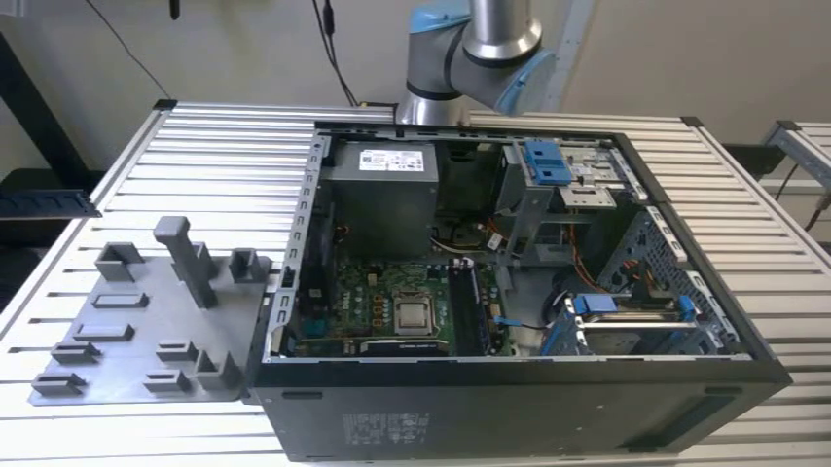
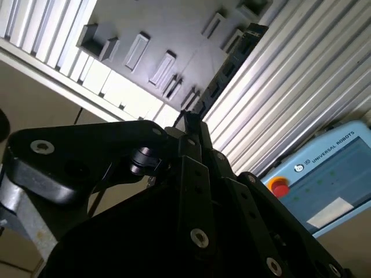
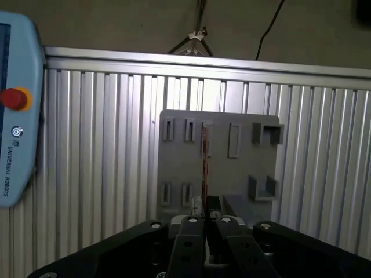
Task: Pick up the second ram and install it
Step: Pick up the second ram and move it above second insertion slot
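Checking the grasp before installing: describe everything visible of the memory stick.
The long, thin, dark memory stick with black chips is clamped at one end in the black gripper, jaws shut on it. It juts straight out, edge-on in the first wrist view, pointing towards the grey plastic fixture plate. Nothing else appears to touch it.

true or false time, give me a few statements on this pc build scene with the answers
1. The claw grips the second ram. True.
2. The computer case has its side panel on. False: it lies open, with the motherboard showing.
3. The grey fixture plate lies on the slatted table, beside the case toward the exterior view's left. True.
4. The second ram is seated in the motherboard. False: it is in the claw, seen against the grey fixture plate in the first wrist view.
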Available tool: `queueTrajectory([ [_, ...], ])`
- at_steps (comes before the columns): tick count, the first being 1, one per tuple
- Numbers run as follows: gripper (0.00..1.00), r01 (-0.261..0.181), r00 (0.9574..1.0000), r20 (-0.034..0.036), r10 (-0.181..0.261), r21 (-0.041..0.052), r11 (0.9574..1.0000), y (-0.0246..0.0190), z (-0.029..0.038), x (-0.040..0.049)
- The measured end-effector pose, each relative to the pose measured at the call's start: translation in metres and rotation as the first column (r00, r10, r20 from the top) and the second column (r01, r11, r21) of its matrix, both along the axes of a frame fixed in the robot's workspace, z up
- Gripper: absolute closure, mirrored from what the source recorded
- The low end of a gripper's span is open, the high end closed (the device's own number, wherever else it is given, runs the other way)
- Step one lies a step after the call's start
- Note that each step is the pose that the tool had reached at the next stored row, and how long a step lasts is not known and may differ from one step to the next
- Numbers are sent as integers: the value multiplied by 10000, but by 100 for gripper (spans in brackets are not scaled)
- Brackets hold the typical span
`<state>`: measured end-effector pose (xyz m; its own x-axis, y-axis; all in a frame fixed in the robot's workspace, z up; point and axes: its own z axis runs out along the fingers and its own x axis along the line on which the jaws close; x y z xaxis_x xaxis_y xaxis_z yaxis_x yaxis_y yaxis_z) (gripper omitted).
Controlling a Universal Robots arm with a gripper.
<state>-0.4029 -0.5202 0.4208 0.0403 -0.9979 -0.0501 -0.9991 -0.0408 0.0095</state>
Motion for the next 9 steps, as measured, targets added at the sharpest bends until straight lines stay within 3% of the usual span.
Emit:
queueTrajectory([
  [7, 86, 0, 10000, 0, 0, -1, 10000, 0, 172, 0],
  [9, 86, 0, 10000, 0, 0, -1, 10000, 0, 176, 0],
])
